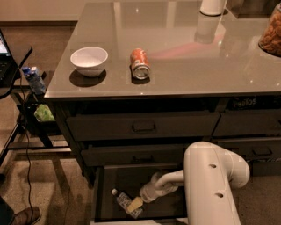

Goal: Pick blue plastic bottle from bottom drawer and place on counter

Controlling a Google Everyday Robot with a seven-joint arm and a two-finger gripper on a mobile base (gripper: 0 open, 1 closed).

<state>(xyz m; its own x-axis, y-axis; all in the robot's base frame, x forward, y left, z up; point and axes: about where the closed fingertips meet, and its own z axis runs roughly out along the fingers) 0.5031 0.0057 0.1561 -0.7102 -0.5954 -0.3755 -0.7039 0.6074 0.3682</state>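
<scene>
The blue plastic bottle (pixel 121 199) lies on its side in the open bottom drawer (pixel 131 178), white cap pointing to the back left. My gripper (pixel 135 204) reaches down into the drawer from the right and sits right at the bottle's lower end, touching or over it. My white arm (pixel 210 184) covers the drawer's right part. The glossy grey-beige counter (pixel 184 66) lies above the drawers.
On the counter stand a white bowl (pixel 89 60), an orange soda can (pixel 139 64) on its side, a white cylinder (pixel 212 6) at the back and a snack jar (pixel 272 33) at the right edge. A black side table (pixel 13 74) with a blue-and-white carton (pixel 33 79) stands at left.
</scene>
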